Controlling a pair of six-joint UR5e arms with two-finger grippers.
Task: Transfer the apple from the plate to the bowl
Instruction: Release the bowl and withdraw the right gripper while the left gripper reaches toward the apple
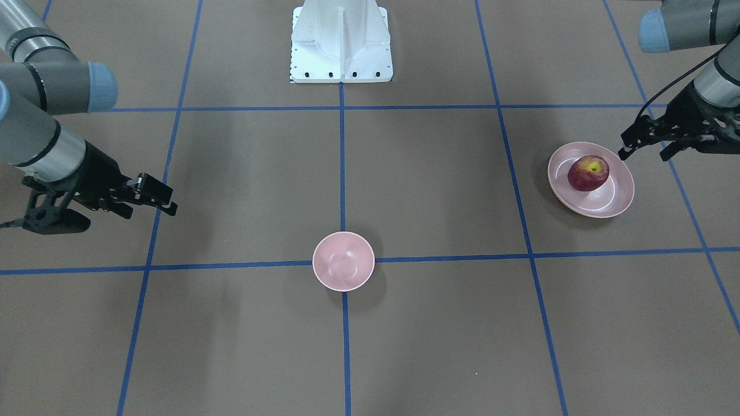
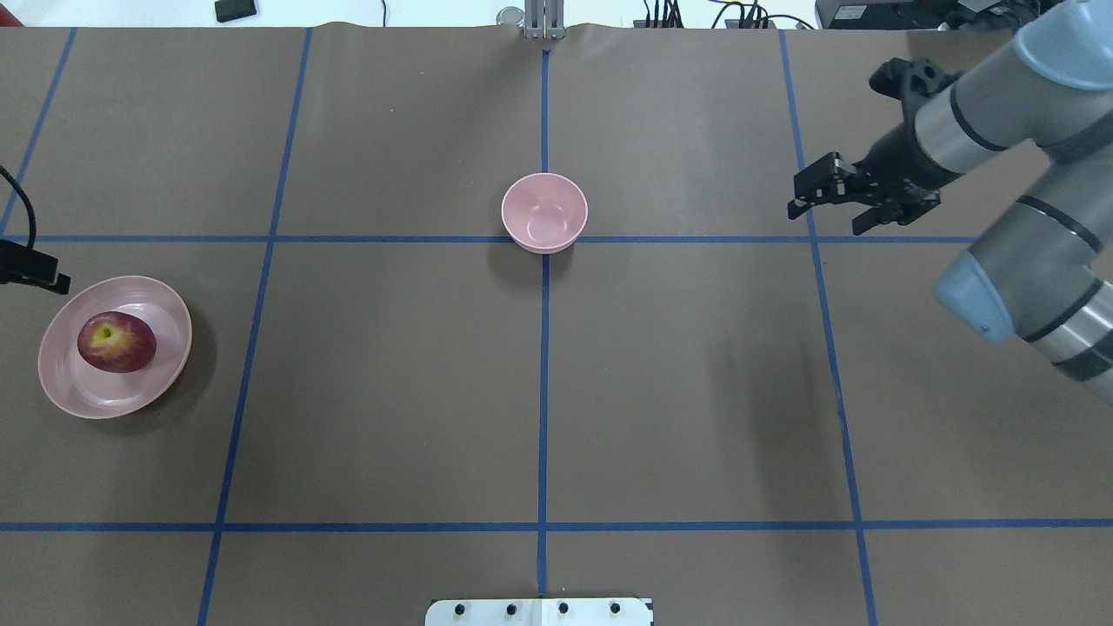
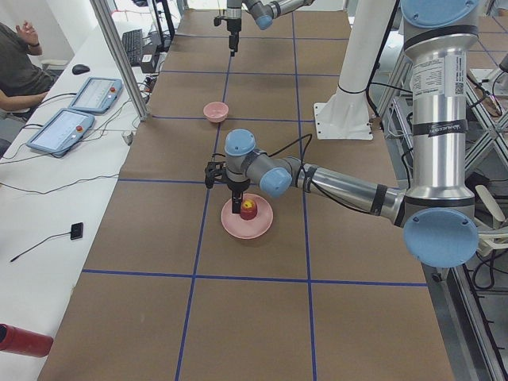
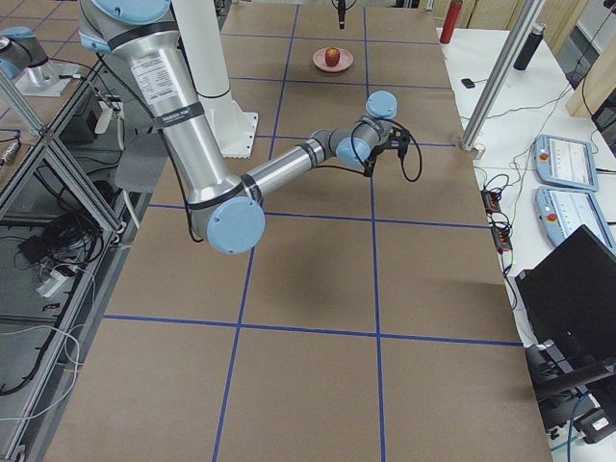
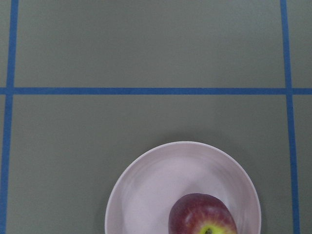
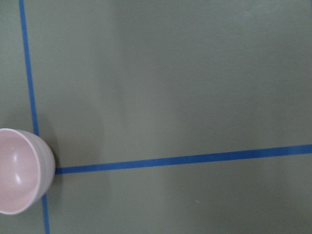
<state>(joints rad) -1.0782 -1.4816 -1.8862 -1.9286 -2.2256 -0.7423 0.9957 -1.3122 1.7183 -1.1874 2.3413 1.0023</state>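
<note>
The apple (image 1: pixel 588 172) sat in the plate (image 1: pixel 601 205), stem dimple up with the yellow-green patch showing. It lay off centre, toward the robot-side part of the dish. The plate was on the brown table (image 1: pixel 439 323) at the robot's far left, inside one square of the blue tape grid (image 1: pixel 342 173). It touched no line.

The bowl (image 1: pixel 343 261) stood upright mid-table, right on a crossing of two tape lines and well apart from the plate. Only its bare pink inside showed.

The left gripper (image 1: pixel 640 151) hung above the table just beside the plate's robot-side rim. It was near the apple but not touching it. Its jaws looked spread and nothing was held. The left wrist view looked straight down, with the plate at its bottom edge and the apple partly cut off there.

The right gripper (image 2: pixel 826 219) hovered over the robot's right side of the table, well away from both dishes. Its jaws were apart too and gripped nothing. The right wrist view caught the bowl's side at its left edge, next to the tape crossing.

The white robot base (image 1: pixel 341 46) stood at the table edge, in line with the bowl.
</note>
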